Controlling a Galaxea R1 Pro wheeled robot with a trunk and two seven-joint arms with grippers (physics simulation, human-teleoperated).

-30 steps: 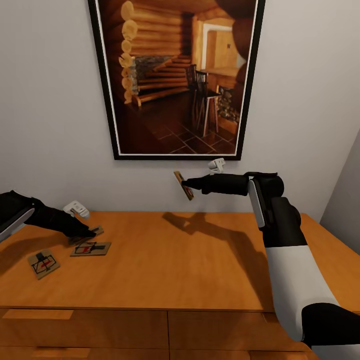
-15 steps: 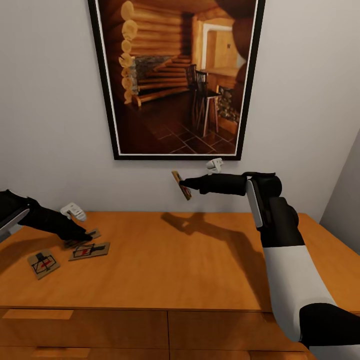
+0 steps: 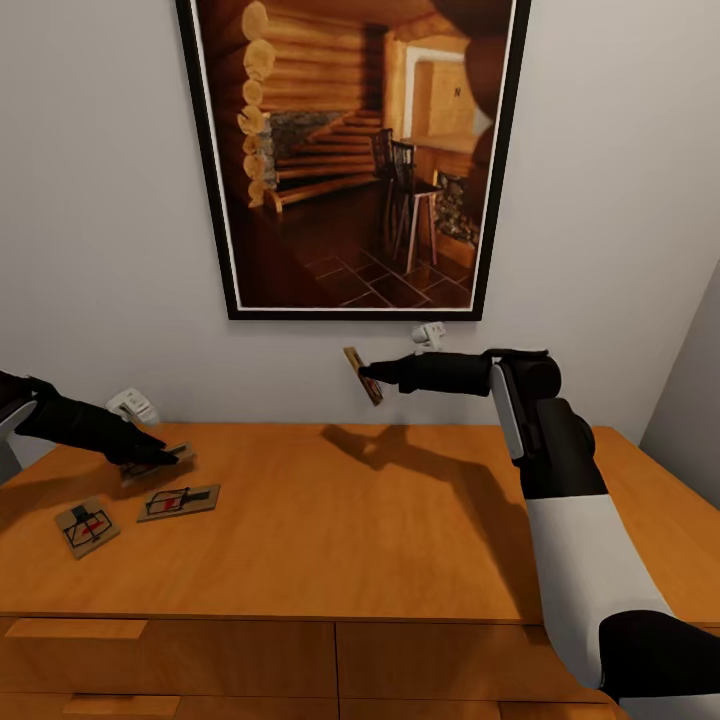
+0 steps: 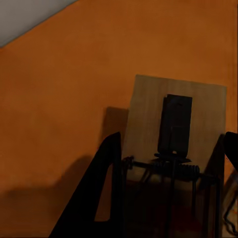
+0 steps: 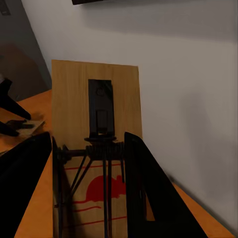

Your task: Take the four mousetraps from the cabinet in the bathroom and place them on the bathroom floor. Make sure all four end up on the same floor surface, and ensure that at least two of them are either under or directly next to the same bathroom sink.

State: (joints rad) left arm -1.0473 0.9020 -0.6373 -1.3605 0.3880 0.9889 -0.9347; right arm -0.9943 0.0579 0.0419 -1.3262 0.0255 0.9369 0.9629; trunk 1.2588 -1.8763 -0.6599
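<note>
The pick-up step is in hand: the right end effector (image 3: 366, 373) holds one mousetrap (image 3: 363, 374) clamped above the cabinet (image 3: 330, 510), the left end effector (image 3: 160, 456) closes on another (image 3: 158, 462), so next comes lifting it clear

We face a plain pale grey wall (image 3: 110, 200) with a large black-framed picture (image 3: 355, 150) of a log-cabin interior hung on it. A darker grey wall (image 3: 690, 390) meets it at our right.
</note>
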